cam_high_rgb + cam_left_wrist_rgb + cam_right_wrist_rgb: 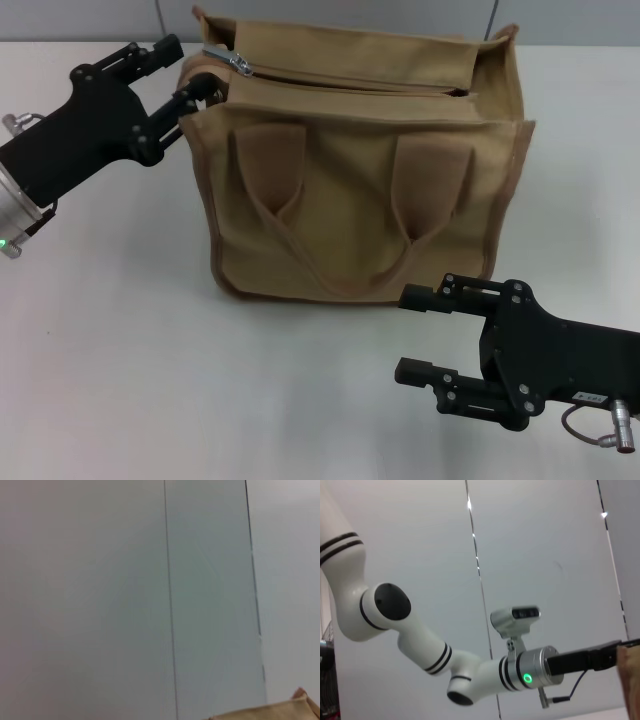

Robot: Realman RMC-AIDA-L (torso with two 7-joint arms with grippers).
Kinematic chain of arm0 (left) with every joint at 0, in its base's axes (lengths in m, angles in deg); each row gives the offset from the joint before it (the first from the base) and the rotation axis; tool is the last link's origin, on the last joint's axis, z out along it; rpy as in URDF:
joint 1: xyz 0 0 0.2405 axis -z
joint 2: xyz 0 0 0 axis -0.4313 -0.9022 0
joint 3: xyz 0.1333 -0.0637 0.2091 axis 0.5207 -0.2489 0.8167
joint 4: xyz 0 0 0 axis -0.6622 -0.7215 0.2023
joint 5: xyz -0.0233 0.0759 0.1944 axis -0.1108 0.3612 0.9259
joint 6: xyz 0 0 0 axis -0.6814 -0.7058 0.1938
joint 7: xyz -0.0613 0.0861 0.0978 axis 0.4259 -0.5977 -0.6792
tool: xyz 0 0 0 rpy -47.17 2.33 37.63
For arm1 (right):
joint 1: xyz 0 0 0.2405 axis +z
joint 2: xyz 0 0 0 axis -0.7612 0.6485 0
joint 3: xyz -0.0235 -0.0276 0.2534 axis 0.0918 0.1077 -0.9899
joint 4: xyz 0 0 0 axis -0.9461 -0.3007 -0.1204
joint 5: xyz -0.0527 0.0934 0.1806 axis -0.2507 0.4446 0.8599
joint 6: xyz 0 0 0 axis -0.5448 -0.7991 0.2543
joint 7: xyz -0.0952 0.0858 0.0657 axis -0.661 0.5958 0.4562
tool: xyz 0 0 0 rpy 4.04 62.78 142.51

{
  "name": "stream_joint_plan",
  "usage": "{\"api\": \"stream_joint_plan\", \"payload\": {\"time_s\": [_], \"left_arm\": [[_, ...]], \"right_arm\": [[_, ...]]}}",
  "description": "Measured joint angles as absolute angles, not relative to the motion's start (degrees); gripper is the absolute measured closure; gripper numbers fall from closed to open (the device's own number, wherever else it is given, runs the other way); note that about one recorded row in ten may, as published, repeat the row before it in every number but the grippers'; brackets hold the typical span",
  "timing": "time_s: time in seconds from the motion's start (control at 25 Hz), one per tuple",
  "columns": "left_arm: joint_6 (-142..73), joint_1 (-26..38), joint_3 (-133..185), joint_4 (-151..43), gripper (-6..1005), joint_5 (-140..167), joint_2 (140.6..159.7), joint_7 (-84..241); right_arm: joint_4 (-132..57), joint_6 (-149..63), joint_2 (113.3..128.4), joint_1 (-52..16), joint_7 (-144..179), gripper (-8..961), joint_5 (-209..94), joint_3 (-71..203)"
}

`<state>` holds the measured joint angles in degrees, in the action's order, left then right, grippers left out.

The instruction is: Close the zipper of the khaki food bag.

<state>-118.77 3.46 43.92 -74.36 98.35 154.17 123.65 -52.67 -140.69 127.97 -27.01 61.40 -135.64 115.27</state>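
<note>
Zipper [350, 80] runs along the top panel of the khaki food bag [360, 190], silver pull tab [240, 62] at its 9 o'clock end. Bag stands upright mid-surface [120, 350]. Left gripper [185, 75] at the bag's 10 o'clock corner beside the tab, fingers spread, grasping nothing. Right gripper [420, 335] at 5 o'clock, released, clear of the bag.
</note>
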Motion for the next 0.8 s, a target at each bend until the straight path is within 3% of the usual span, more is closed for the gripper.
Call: {"api": "stream_joint_plan", "payload": {"time_s": [0.44,0.8], "left_arm": [[-118.3,3.2,43.7,-69.3,787,92.7,154.21,123.2],[-118.4,4.0,43.6,-67.6,947,91.7,154.22,123.2]], "right_arm": [[-45.7,-145.3,128.02,-26.0,54.9,325,-119.2,115.4],[-43.8,-144.4,128.02,-23.5,55.0,325,-108.8,114.8]]}}
